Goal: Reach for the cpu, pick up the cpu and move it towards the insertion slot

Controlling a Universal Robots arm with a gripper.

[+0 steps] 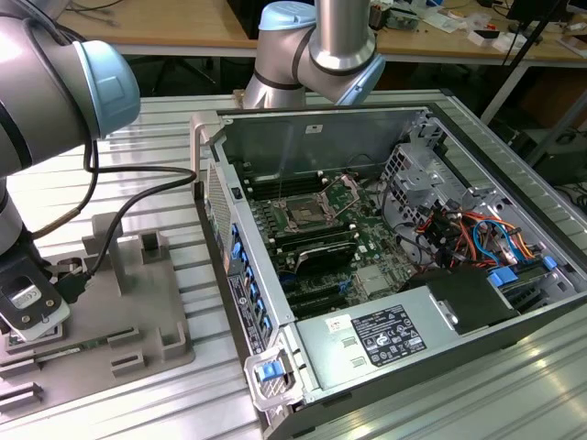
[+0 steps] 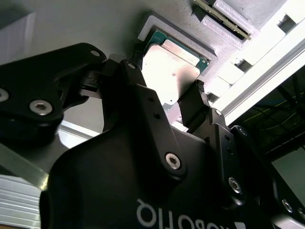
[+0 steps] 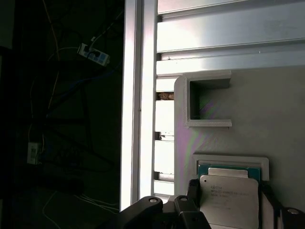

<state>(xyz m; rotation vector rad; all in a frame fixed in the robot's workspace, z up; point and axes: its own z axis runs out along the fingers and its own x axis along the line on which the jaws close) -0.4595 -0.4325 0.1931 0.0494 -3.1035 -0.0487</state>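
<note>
The cpu (image 3: pixel 228 207), a silvery square chip with a green rim, lies in a square recess of the grey fixture tray (image 1: pixel 138 330); it also shows in the second wrist view (image 2: pixel 174 67). My gripper (image 3: pixel 228 192) is down over it at the exterior view's left (image 1: pixel 29 332), black fingers (image 2: pixel 195 102) pressed against two opposite edges of the chip, shut on it. The chip still sits level in its recess. The insertion slot (image 1: pixel 303 215), a metal-framed socket with its bracket raised, is on the green motherboard inside the open computer case, well off to the exterior view's right.
The open computer case (image 1: pixel 394 266) has tall side walls, cables and a drive cage. The tray carries raised blocks (image 1: pixel 151 247) and a memory module (image 2: pixel 224 16). Another arm's base (image 1: pixel 316 46) stands behind the case. A black cable (image 1: pixel 128 206) hangs from my arm.
</note>
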